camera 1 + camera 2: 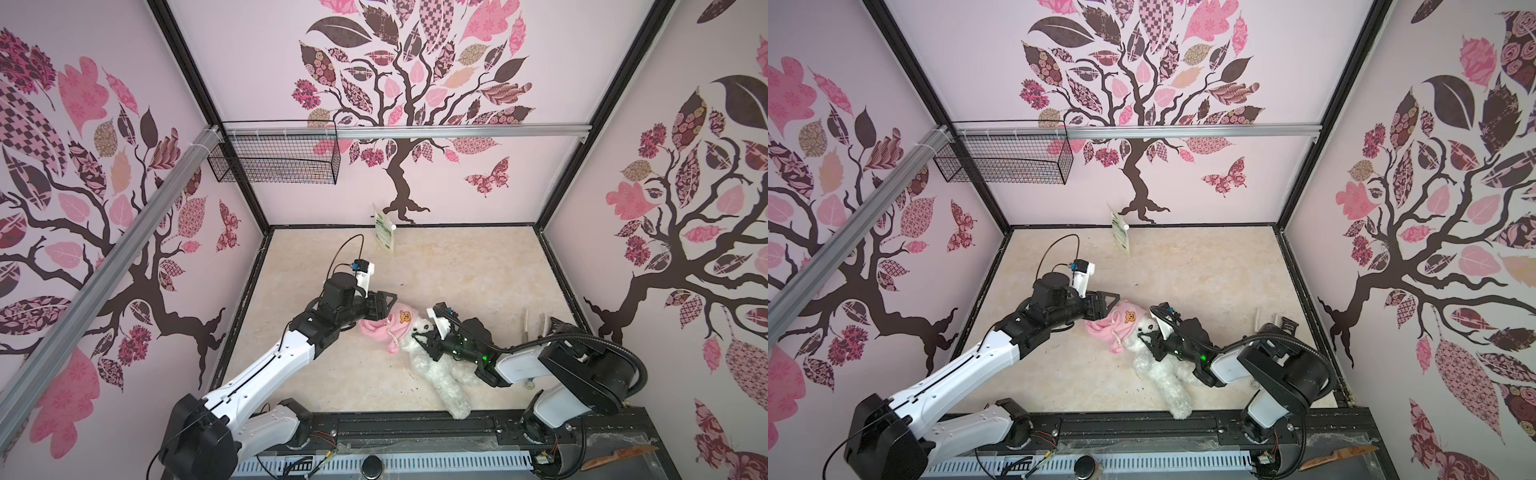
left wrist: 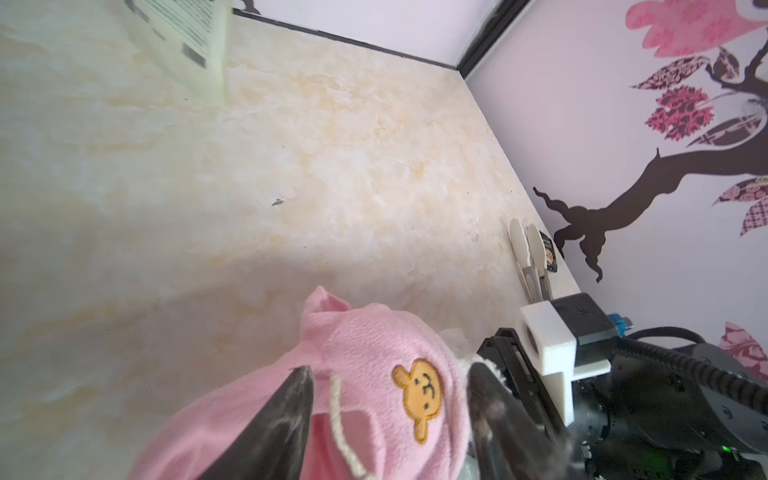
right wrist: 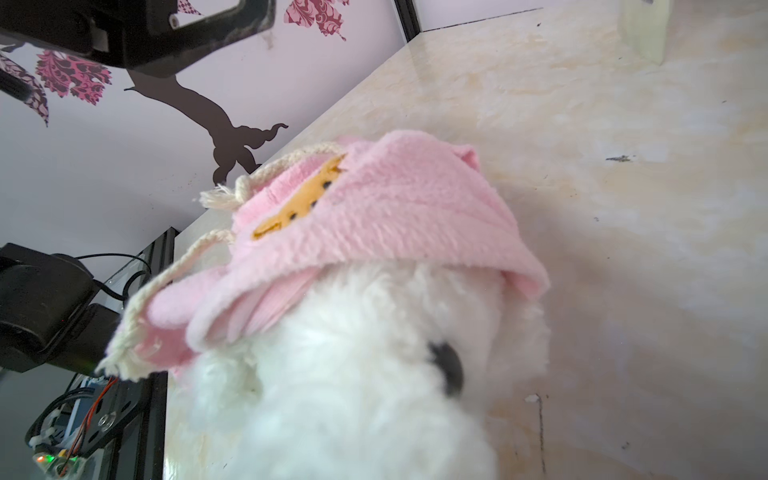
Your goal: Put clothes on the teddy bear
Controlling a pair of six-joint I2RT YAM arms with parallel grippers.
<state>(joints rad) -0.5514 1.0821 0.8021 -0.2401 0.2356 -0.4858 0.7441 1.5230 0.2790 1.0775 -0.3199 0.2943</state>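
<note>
Left hand (image 2: 386, 419) open astride pink top (image 2: 374, 374), right hand (image 1: 424, 337) gripping teddy bear (image 1: 436, 365), wrist-only nose (image 3: 446, 368).

- The floor (image 1: 478, 266) is pale cream with yellowish marble marks. Black edges run round it in both top views.
- The white fluffy teddy bear (image 1: 440, 374) lies on the floor. Its head is at the right gripper (image 1: 422, 337) and its legs stretch away toward the front black edge.
- The pink hooded top (image 1: 386, 326) lies on the floor and over the bear's head, between the left gripper (image 1: 384, 305) and the right gripper.
- A pale card with print (image 1: 384, 228) stands at the back wall, well apart from both grippers.
- Two pale flat sticks (image 2: 530, 257) lie by the side wall, behind the right gripper's arm.
- A small dark speck (image 2: 277, 202) lies on the bare floor beyond the left gripper.
</note>
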